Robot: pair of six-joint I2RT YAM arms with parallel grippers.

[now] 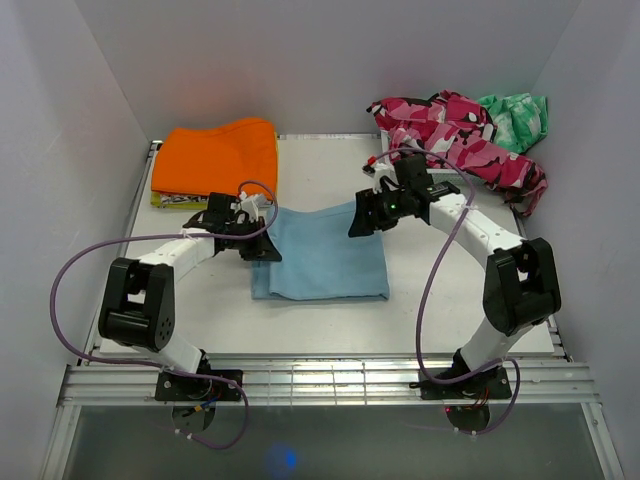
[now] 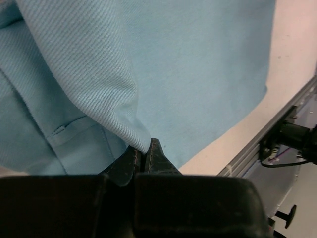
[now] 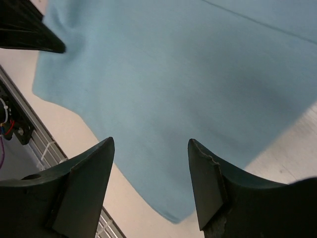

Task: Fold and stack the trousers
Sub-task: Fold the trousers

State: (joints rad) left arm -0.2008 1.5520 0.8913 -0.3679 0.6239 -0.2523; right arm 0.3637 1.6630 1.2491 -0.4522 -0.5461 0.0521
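Light blue trousers [image 1: 325,258] lie folded into a rough square in the middle of the table. My left gripper [image 1: 268,252] is shut on their left edge; in the left wrist view the cloth [image 2: 163,64] rises in a fold out of the closed fingertips [image 2: 155,153]. My right gripper [image 1: 360,226] is open and empty above the trousers' far right corner; in the right wrist view the cloth [image 3: 178,74] lies below the spread fingers [image 3: 96,163]. An orange folded pair [image 1: 217,155] lies at the far left.
A pink camouflage garment [image 1: 455,135] and a green one [image 1: 515,115] are heaped at the far right corner. A yellow patterned piece [image 1: 175,201] shows under the orange pair. The table's metal rail [image 1: 330,375] runs along the near edge.
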